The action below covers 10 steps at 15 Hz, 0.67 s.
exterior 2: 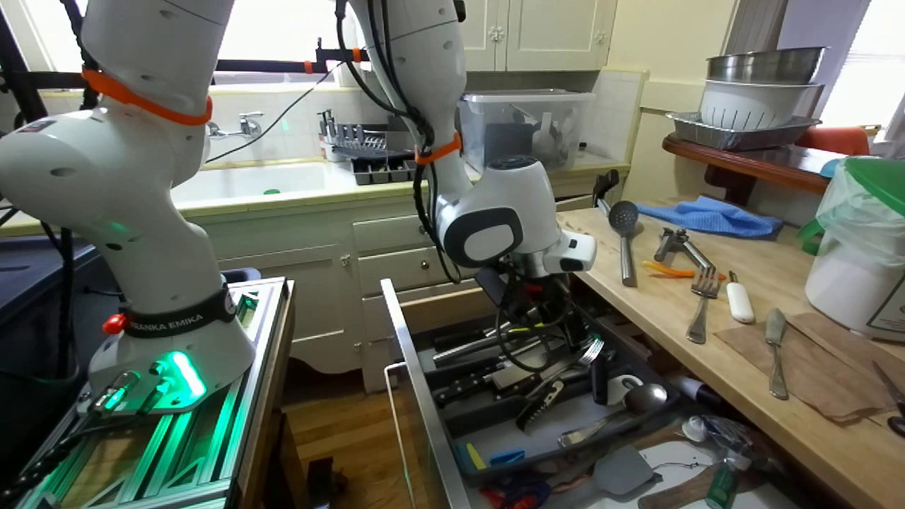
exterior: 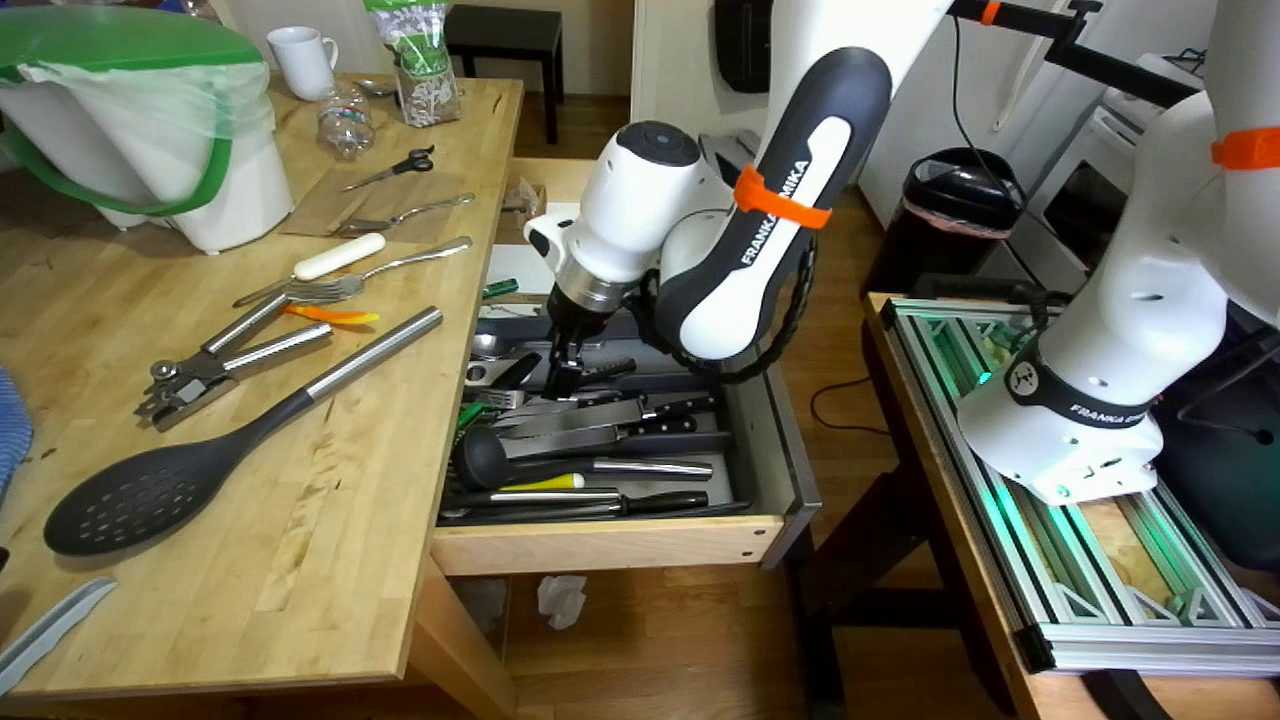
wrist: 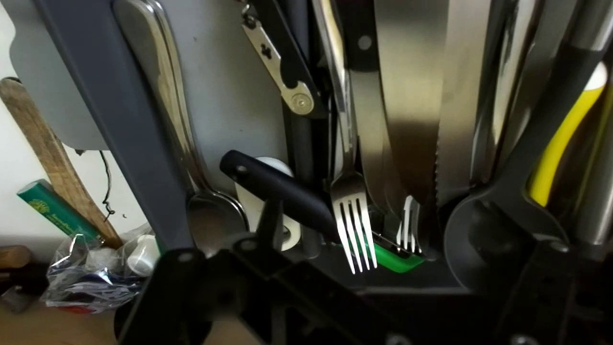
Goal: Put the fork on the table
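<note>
At the left of an exterior view, a pale wooden desk (exterior: 330, 590) is shown carrying a white bucket (exterior: 160, 150) with a green lid, a black slotted spoon (exterior: 225, 455), a two-handled metal tool (exterior: 195, 385) and a desk fork (exterior: 350, 286). Just to the right of the desk's edge, an open drawer (exterior: 610, 545) is crowded with utensils, and the fingers (exterior: 565, 378) are held pointing down over them.

In the wrist view, two stacked spoons (wrist: 215, 218) are seen toward the left, followed by a black handle (wrist: 278, 189). Next comes the drawer fork (wrist: 350, 184) — laid over other utensils, its tines turned toward the wrist side. Farther right, a broad knife (wrist: 414, 86) and a black ladle (wrist: 536, 139) are seen. The fingers are spread well apart — the drawer fork is framed between them, with space left on either side. In both exterior views its tines are seen near the fingers.

At the far right of the exterior view, the arm's white base (exterior: 1060, 430) is mounted on a metal frame (exterior: 1165, 645).
</note>
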### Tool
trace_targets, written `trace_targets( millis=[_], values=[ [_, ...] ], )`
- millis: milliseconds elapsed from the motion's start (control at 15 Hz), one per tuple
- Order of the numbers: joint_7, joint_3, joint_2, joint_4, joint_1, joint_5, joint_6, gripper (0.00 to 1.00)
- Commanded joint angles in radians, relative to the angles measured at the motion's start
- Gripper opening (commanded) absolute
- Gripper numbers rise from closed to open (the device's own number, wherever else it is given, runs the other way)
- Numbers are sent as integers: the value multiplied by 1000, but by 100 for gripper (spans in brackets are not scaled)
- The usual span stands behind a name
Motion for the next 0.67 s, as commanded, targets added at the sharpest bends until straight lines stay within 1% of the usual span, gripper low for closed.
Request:
trace_targets(
  millis=[0, 67, 200, 267, 333, 400, 467, 600],
  values=[
    [-18, 1, 86, 88, -10, 6, 2, 100],
    [-14, 3, 100, 99, -12, 9, -1, 99],
    [-15, 3, 124, 114, -12, 7, -1, 86],
    [-14, 9, 132, 120, -16, 9, -4, 73],
    [-13, 6, 142, 125, -14, 8, -4, 66],
    [-13, 7, 149, 130, -14, 8, -5, 64],
    [-12, 3, 156, 135, -11, 8, -6, 59],
    [-10, 1, 167, 142, -9, 9, -8, 64]
  ],
)
